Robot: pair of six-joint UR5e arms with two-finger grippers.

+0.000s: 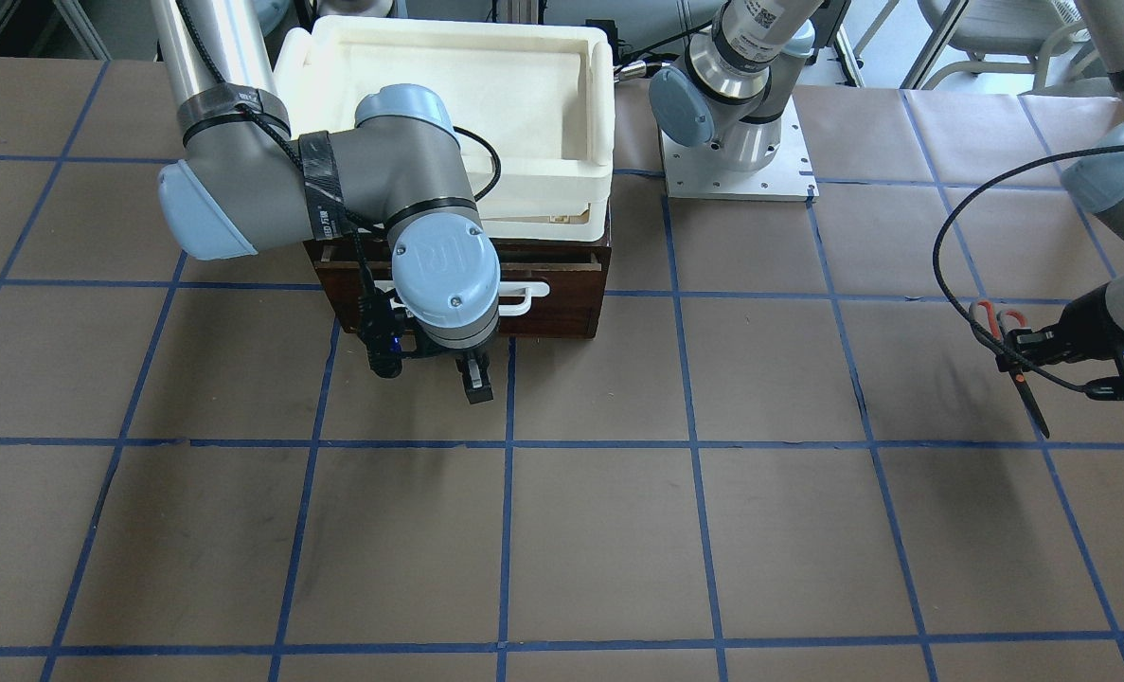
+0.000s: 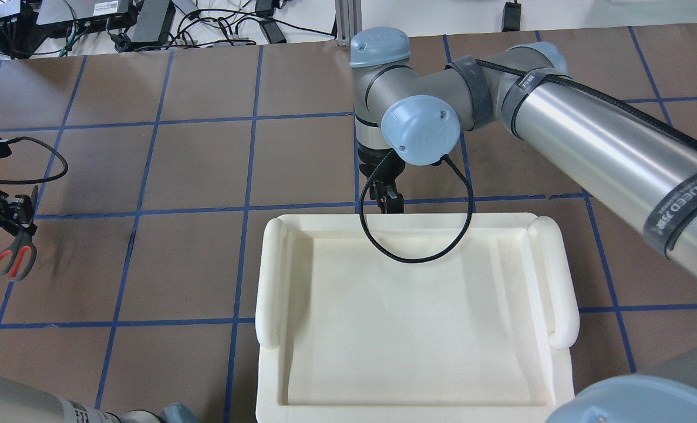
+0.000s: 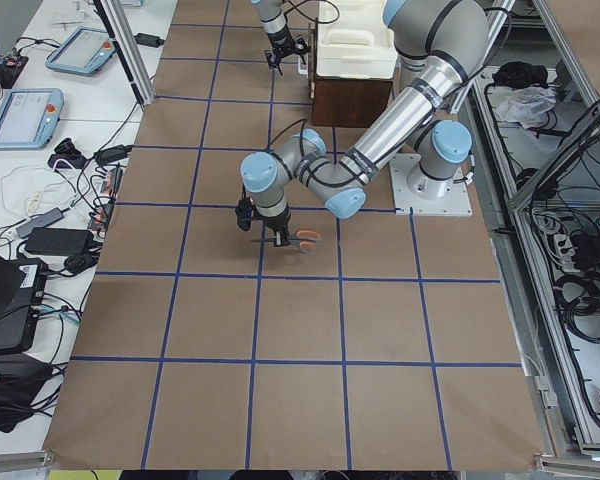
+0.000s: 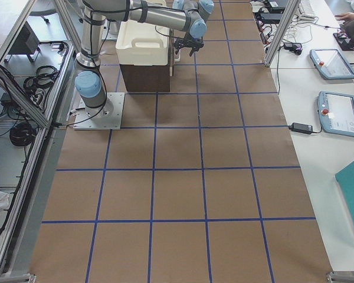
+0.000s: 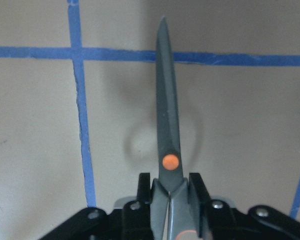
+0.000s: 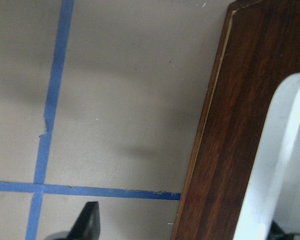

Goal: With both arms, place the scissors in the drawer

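Note:
My left gripper [image 1: 1021, 360] is shut on the scissors [image 1: 1033, 403] just behind the orange pivot, near the table's left end. In the left wrist view the slim blades [image 5: 166, 125] point away from me over the brown table, closed. The orange-lined handles [image 2: 12, 261] show in the overhead view. My right gripper [image 1: 474, 379] is open and empty, close in front of the dark-brown drawer [image 1: 562, 303], by its white bar handle [image 1: 528, 296]. In the right wrist view the handle [image 6: 270, 165] lies beside one fingertip [image 6: 90, 222]. The drawer's inside is hidden.
A cream-white plastic tray [image 1: 599, 114] sits on top of the drawer box and covers it in the overhead view [image 2: 272, 282]. A white arm base plate [image 1: 789, 180] stands next to the box. Blue tape lines grid the brown table.

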